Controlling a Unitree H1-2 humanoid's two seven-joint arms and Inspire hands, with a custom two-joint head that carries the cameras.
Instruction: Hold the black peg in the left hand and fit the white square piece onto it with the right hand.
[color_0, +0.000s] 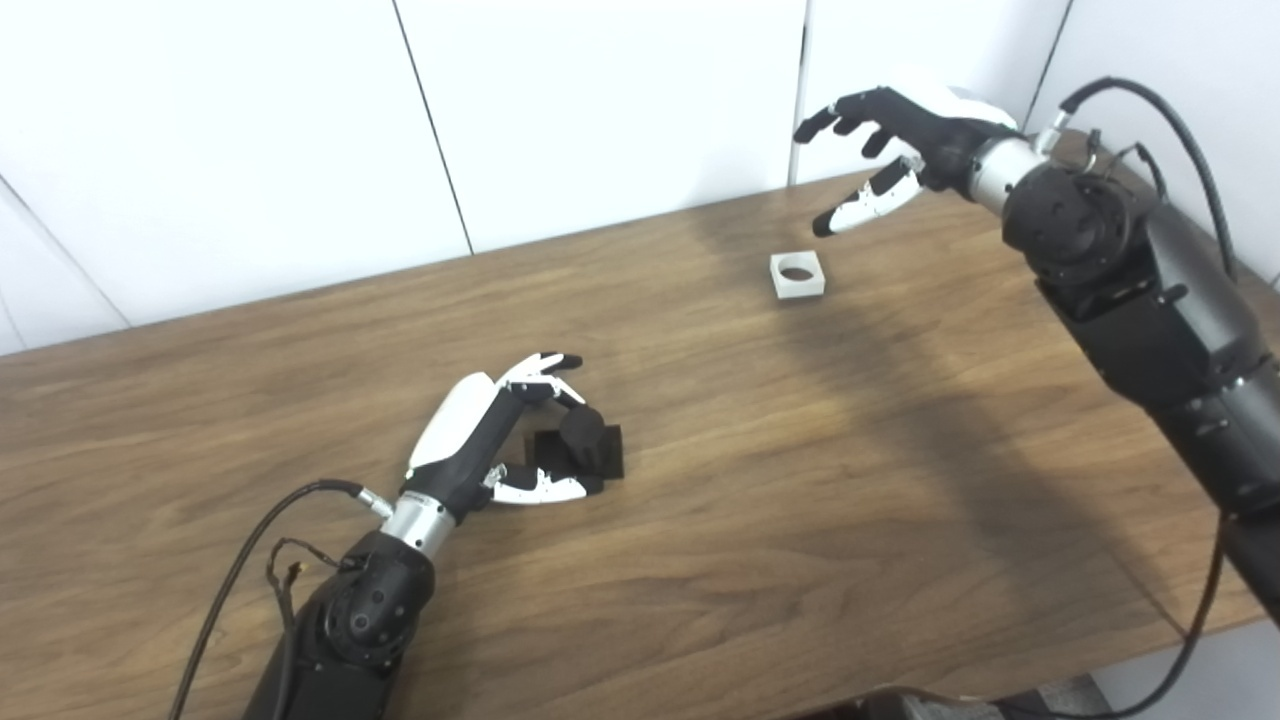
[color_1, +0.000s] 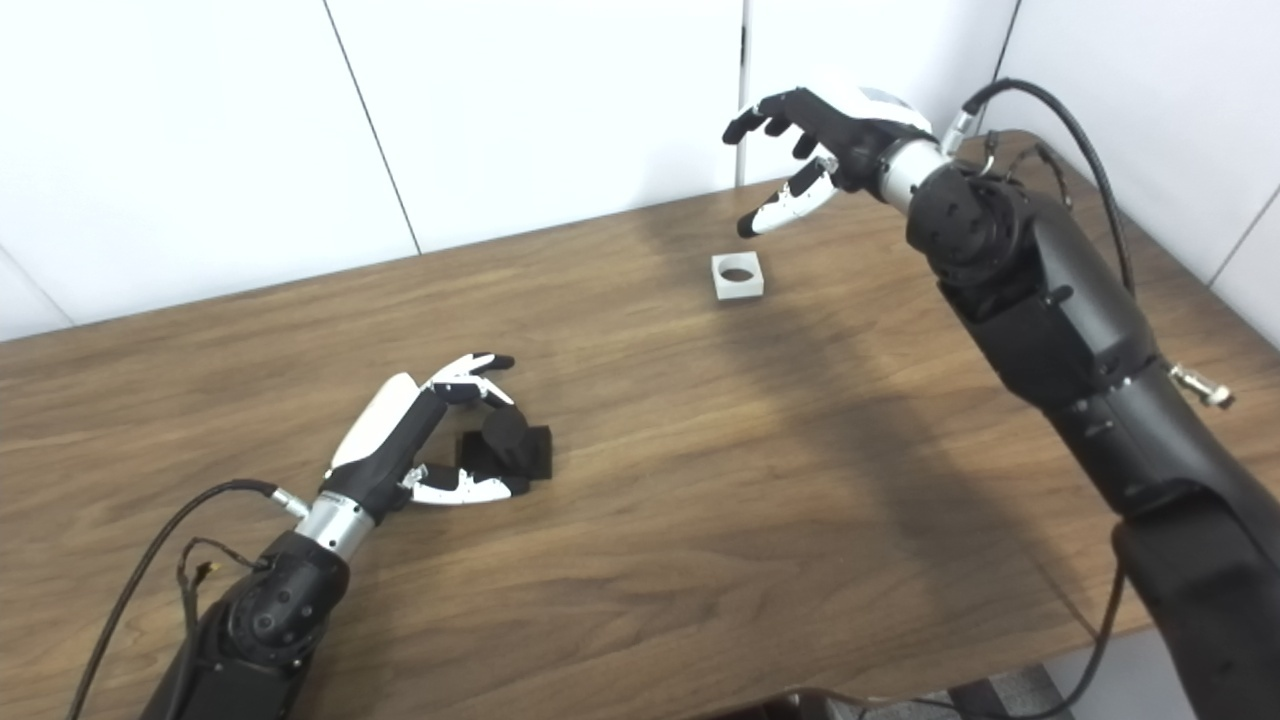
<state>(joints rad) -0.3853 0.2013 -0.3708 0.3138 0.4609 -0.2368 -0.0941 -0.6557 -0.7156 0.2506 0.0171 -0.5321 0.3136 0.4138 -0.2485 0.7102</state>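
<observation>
Left eye view shows the left hand (color_0: 500, 435) resting on the brown wooden table (color_0: 800, 480), fingers cupped loosely around the black peg on its square base (color_0: 590, 445). Farther back, the right hand (color_0: 890, 140) hovers spread and empty just beyond the white square piece with a round hole (color_0: 797, 274).

Lighting bright, even, diffuse, from above. White wall (color_0: 600, 110) near overexposed, panel seams visible. Table (color_0: 800, 480) carries a broad soft shadow band running from far edge toward near right, under right arm (color_0: 1150, 290). Small dark shadow beside black peg (color_0: 585, 440). Mild softness overall; slight motion blur on right hand (color_0: 890, 140). No glare.
</observation>
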